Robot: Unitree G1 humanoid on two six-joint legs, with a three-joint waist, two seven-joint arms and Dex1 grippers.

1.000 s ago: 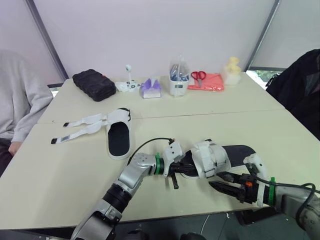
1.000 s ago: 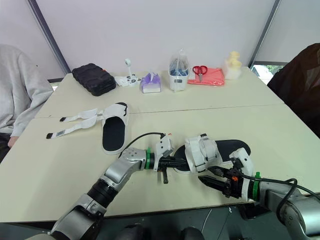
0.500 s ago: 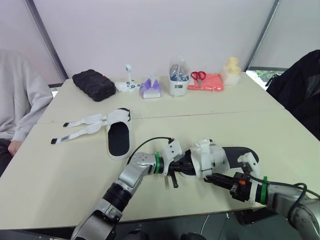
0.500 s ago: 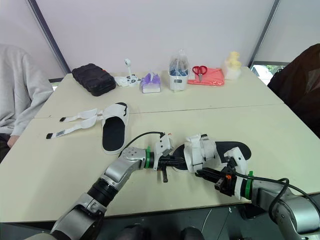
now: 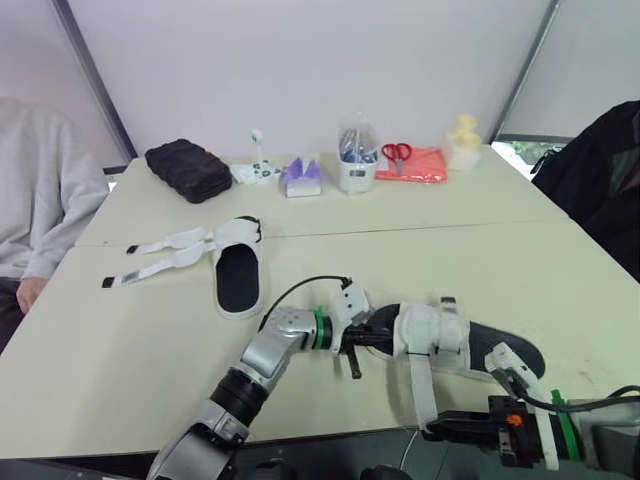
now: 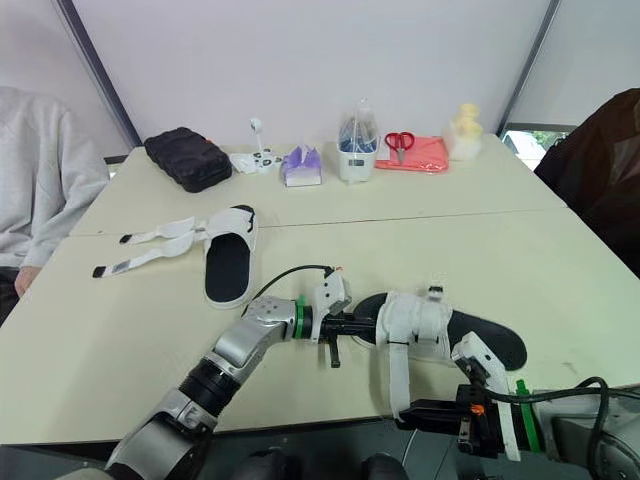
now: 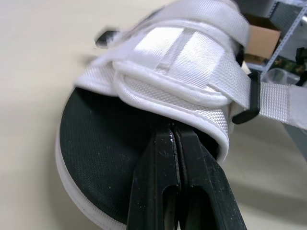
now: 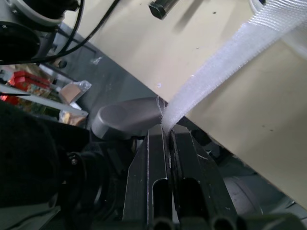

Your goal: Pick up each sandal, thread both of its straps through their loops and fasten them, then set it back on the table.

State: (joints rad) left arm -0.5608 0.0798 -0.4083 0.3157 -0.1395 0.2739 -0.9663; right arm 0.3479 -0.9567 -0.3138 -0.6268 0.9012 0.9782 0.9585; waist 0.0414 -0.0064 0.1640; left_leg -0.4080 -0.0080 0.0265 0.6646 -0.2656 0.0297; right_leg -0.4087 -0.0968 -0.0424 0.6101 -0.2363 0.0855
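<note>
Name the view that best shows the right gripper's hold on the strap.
Right wrist view: the strap end sits pinched between the right gripper's fingers. The eye views show it stretched from the sandal to the gripper.

Lighting's bright and soft all over, looks like it's coming from overhead. The pale table (image 5: 120, 350) is evenly lit with no hot spots, and the sandal (image 5: 500, 345) only throws a thin, faint shadow. The right wrist view is way more contrasty: the strap (image 8: 216, 81) is blown out white, while everything below the table edge sits in deep shade.
</note>
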